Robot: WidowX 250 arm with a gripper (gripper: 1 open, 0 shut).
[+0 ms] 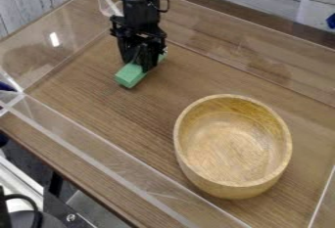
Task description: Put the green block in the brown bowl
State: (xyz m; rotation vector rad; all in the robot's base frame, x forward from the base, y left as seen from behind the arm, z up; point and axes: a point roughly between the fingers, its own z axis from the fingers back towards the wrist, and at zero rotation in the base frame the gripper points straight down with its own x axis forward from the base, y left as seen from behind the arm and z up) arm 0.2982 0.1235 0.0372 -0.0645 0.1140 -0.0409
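Grasp step: your end effector [139, 64] points down, fingers clamped on the green block [129, 74], held just off the worktop [118, 124]. Next: lift, carry to the brown bowl [234, 144], well apart, lower right of it.

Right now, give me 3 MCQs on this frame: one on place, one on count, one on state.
1. Where is the green block?
A. inside the bowl
B. under the claw, away from the bowl
C. on the bowl's rim

2. How many bowls are in view?
A. one
B. two
C. three

3. What is in the wooden bowl?
A. the block
B. nothing
C. a lid

Key: 1 B, the block sits at the claw's tips, upper left of the bowl. 2 A, only one tan wooden bowl shows. 3 B, its inside is bare wood.
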